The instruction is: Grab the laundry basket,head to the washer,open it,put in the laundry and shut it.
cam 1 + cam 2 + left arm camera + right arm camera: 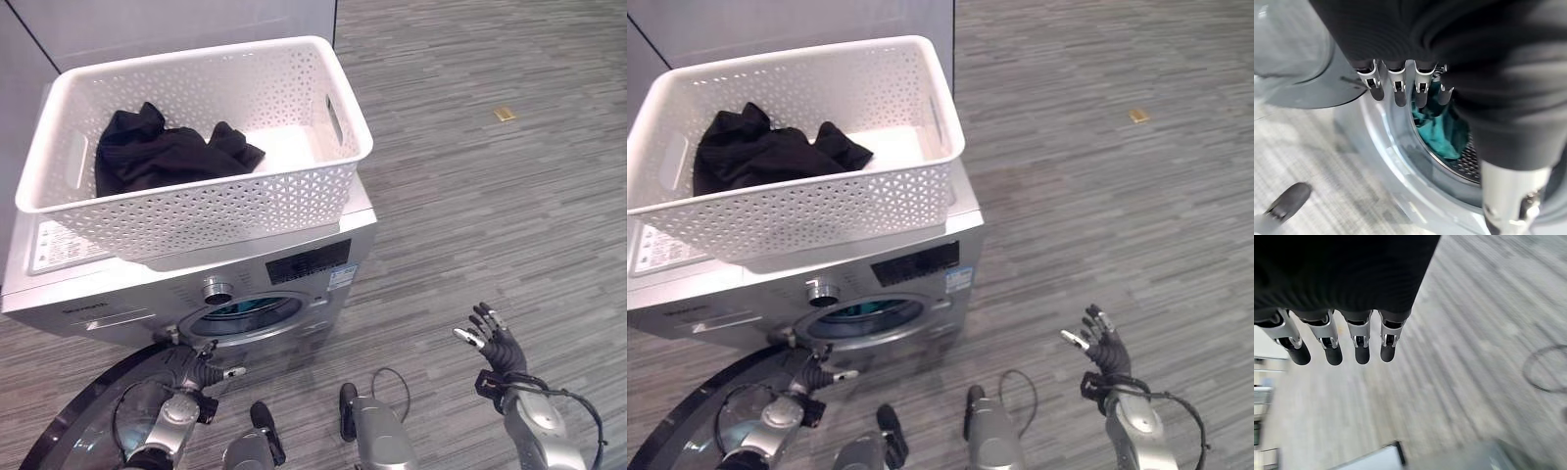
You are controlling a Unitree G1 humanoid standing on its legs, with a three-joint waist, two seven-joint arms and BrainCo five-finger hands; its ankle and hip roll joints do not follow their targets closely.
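Now my left robot hand, fingers relaxed, hangs by the washer mouth; my right robot hand spreads over bare floor at four o'clock.

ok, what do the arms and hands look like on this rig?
Both arms are silver-grey metal with rounded segments. The left hand and right hand each have silver fingers ending in dark rounded tips, with a thumb set apart. A dark ribbed cover wraps the back of each hand and the wrist. No markings are legible on the arms.
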